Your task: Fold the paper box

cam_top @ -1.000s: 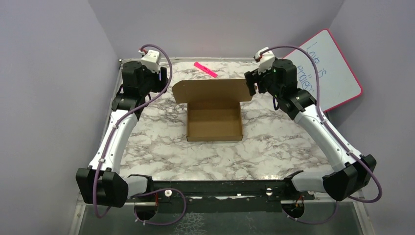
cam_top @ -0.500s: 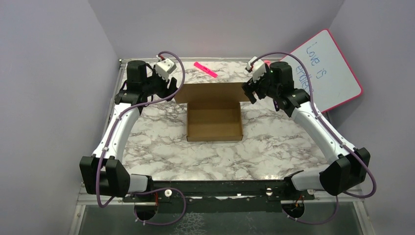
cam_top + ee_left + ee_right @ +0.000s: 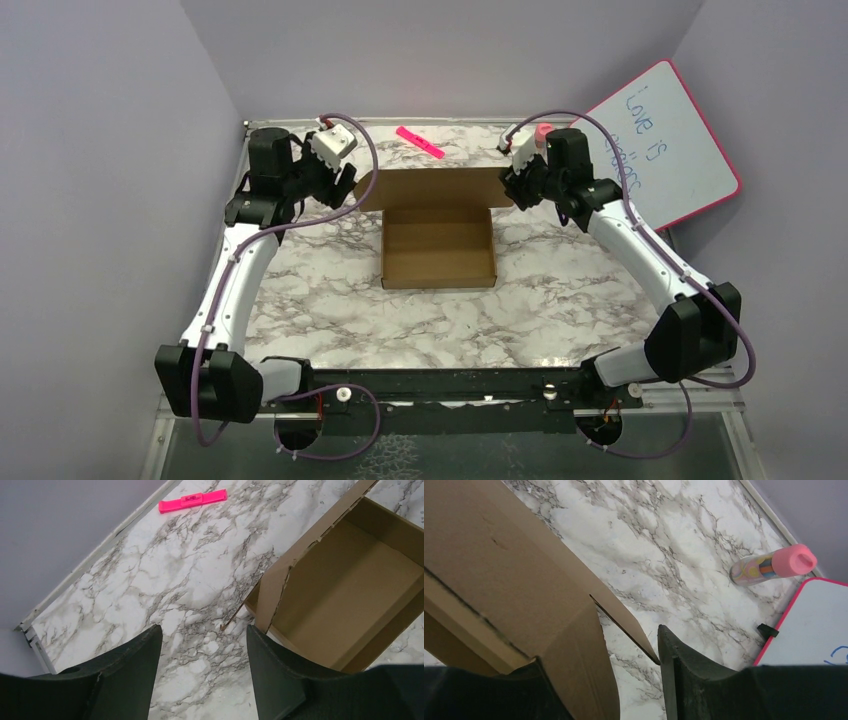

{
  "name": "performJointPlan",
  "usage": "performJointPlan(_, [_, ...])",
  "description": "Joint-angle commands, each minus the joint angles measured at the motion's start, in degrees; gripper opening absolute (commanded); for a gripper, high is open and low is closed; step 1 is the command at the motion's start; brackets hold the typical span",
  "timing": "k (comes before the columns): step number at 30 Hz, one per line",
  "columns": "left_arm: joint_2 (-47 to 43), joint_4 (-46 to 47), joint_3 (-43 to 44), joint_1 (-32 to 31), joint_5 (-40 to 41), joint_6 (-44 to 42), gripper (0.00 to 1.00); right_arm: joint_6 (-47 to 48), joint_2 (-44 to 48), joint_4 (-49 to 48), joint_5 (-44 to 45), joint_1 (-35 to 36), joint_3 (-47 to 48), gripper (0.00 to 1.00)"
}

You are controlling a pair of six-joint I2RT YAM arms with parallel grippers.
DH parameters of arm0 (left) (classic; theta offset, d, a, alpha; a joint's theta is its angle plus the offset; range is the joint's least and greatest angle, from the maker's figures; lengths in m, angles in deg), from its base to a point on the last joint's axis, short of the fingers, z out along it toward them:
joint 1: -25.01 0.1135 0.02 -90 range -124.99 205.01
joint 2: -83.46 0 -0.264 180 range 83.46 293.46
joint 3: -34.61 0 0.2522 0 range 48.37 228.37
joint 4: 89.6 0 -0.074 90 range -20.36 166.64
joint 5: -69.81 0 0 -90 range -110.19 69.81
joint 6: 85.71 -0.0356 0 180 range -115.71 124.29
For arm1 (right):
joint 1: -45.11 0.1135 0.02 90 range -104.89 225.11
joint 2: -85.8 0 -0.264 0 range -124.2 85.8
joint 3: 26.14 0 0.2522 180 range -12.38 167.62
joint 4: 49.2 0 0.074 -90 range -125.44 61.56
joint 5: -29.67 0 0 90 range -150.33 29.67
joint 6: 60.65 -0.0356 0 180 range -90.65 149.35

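The brown paper box [image 3: 438, 250] sits open at the middle of the marble table, its lid [image 3: 430, 188] raised along the back. My left gripper [image 3: 350, 184] hovers at the lid's left end. In the left wrist view it [image 3: 203, 630] is open over bare marble, with the box corner [image 3: 270, 597] just beyond its right finger. My right gripper [image 3: 511, 184] is at the lid's right end. In the right wrist view it [image 3: 599, 647] is open and straddles the lid's side flap [image 3: 579, 655]. Marble shows between that flap and the right finger [image 3: 684, 670].
A pink marker [image 3: 420, 142] lies near the back edge, also in the left wrist view as the pink marker [image 3: 192, 501]. A pink-capped tube [image 3: 774, 566] lies by the pink-framed whiteboard [image 3: 665, 145], which leans at the back right. Purple walls close in three sides.
The right wrist has come down at the lid's right end; the left has shifted a little sideways at about the same height. The right jaws have narrowed around the side flap. The left jaws stay as wide as before.
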Motion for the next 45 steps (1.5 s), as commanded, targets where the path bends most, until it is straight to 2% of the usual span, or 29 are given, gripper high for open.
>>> performJointPlan(1, [-3.16, 0.24, -0.99, 0.26, 0.45, -2.32, 0.64, 0.71, -0.69, -1.93, -2.59, -0.21, -0.58, 0.45])
performJointPlan(12, [-4.08, -1.0, -3.69, -0.98, -3.83, -7.23, 0.7, 1.32, -1.19, -2.13, -3.75, -0.32, -0.32, 0.29])
performJointPlan(25, [0.71, 1.55, -5.76, -2.0, -3.12, -8.61, 0.7, 0.34, -1.97, -3.58, -4.4, -0.27, -0.08, 0.27])
performJointPlan(34, [5.64, 2.51, -5.36, -1.95, -5.15, -7.16, 0.55, -0.67, -1.09, -5.08, -5.18, -0.32, -1.01, 0.24])
performJointPlan(39, [5.75, 4.24, -6.06, -1.93, -6.31, -4.32, 0.32, -4.3, -2.31, -5.86, -8.02, -0.23, -0.52, 0.17])
performJointPlan(45, [5.53, 7.04, -6.86, -2.11, -4.31, 1.95, 0.17, -10.2, -3.79, -6.97, -13.19, -0.19, 0.1, 0.1])
